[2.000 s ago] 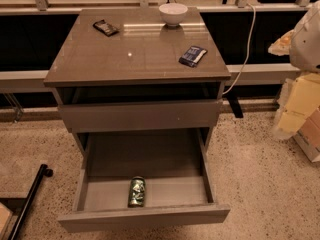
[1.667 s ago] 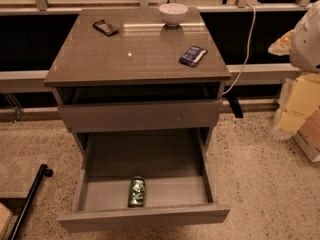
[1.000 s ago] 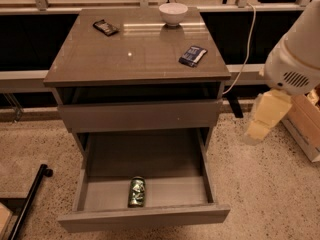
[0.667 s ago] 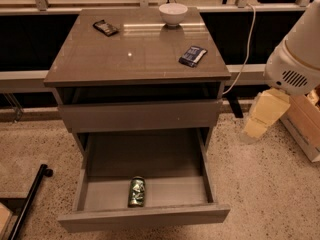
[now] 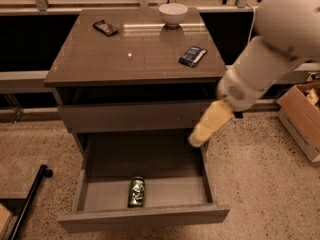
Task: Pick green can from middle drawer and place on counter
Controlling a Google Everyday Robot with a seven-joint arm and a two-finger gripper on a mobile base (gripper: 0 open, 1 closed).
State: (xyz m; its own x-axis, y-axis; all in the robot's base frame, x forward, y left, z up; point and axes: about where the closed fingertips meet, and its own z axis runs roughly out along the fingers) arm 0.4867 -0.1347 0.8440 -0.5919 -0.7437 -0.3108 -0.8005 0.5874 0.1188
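Observation:
The green can [image 5: 136, 192] lies on its side on the floor of the open middle drawer [image 5: 170, 160], close to the front panel. The counter [image 5: 135, 51] is the glossy top of the cabinet above it. My gripper [image 5: 199, 135] hangs at the end of the white arm [image 5: 270, 49], which reaches in from the upper right. The gripper is over the drawer's right rear corner, above and to the right of the can and well apart from it.
On the counter stand a white bowl [image 5: 173, 13], a dark packet [image 5: 106, 27] and a blue packet [image 5: 192, 55]. A shut upper drawer front [image 5: 130, 116] sits above the open drawer. A cardboard box [image 5: 302, 116] stands on the floor at right, and a black pole [image 5: 27, 199] at lower left.
The arm has swung left and down from the right edge, bringing the gripper over the open drawer's right rear corner. The can and counter items have not moved.

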